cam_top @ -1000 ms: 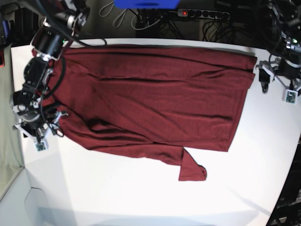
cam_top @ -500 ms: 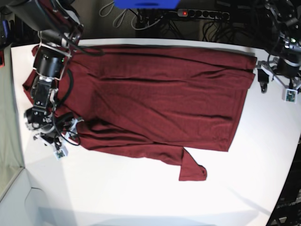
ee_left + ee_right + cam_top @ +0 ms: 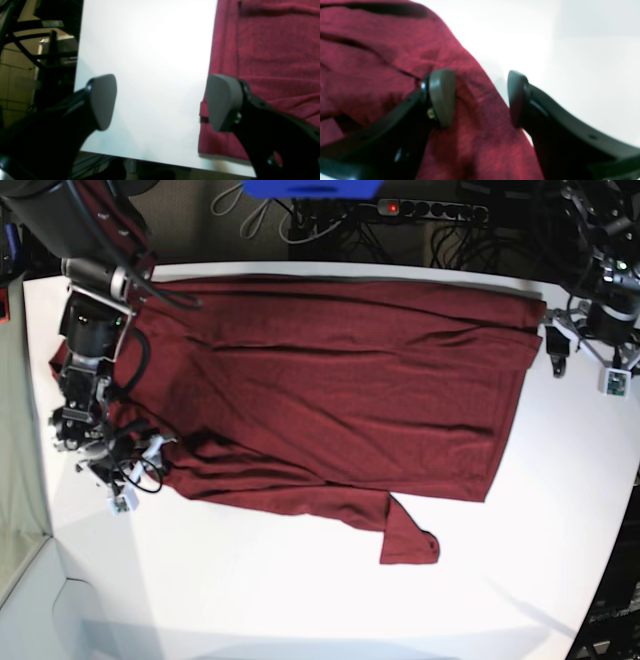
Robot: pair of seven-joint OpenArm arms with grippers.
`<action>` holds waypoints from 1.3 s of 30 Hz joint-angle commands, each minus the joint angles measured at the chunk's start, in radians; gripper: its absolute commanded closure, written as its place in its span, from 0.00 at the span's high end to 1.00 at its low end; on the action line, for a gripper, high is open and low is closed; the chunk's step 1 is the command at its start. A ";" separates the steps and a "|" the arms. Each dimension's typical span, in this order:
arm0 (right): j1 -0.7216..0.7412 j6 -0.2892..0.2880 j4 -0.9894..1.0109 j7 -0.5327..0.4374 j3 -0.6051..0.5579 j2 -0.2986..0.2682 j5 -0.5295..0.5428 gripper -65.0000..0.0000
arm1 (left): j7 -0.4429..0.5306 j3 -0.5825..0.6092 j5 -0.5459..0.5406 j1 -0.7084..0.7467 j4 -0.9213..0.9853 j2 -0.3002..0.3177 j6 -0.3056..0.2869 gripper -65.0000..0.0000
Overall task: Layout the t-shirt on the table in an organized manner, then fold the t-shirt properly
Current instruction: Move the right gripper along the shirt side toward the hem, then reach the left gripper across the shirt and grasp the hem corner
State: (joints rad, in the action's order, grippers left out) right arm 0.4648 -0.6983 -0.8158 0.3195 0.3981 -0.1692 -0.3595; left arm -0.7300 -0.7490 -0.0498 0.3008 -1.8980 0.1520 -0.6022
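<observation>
The maroon t-shirt [image 3: 330, 380] lies spread wide on the white table [image 3: 300, 600], wrinkled, with one sleeve [image 3: 408, 538] poking toward the front. In the base view my right gripper [image 3: 135, 472] hangs at the shirt's left edge. In the right wrist view the right gripper [image 3: 480, 100] is open over the t-shirt's [image 3: 382, 62] border, one pad [image 3: 442, 97] above cloth, nothing held. My left gripper [image 3: 587, 372] sits off the shirt's right end. In the left wrist view the left gripper [image 3: 162, 102] is open over bare table [image 3: 150, 50], the t-shirt [image 3: 270, 50] beside its right pad [image 3: 222, 100].
A power strip [image 3: 430, 210] and cables lie behind the table's back edge, with a blue object [image 3: 310, 188] there. In the left wrist view the table's edge [image 3: 140, 156] runs just below the fingers, dark frames beyond it. White table shows in front of the shirt.
My right arm moved down and slightly inward, bringing its gripper from beside the shirt onto its left edge. The left gripper barely shifted. The shirt lies as before.
</observation>
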 commanded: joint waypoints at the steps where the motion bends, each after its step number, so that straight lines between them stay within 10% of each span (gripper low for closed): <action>1: 0.005 0.000 -0.003 0.028 -0.003 -0.003 -0.022 0.47 | 0.020 -0.005 -0.005 -0.005 -0.015 0.014 0.006 0.83; 7: 0.005 0.000 -0.010 0.028 -0.005 0.000 -0.022 0.00 | 0.020 -0.005 -0.005 -0.007 -0.015 0.014 0.006 0.83; 39: -0.570 0.000 -1.043 0.158 -0.043 0.225 -0.019 0.00 | 0.020 -0.005 -0.006 -0.061 -0.013 0.018 0.006 0.83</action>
State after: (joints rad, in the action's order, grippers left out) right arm -0.1154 -0.6983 -1.8400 0.5003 0.3569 0.0555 -0.3889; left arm -0.7296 -0.7502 -0.0498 0.2485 -1.8950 0.1562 -0.6022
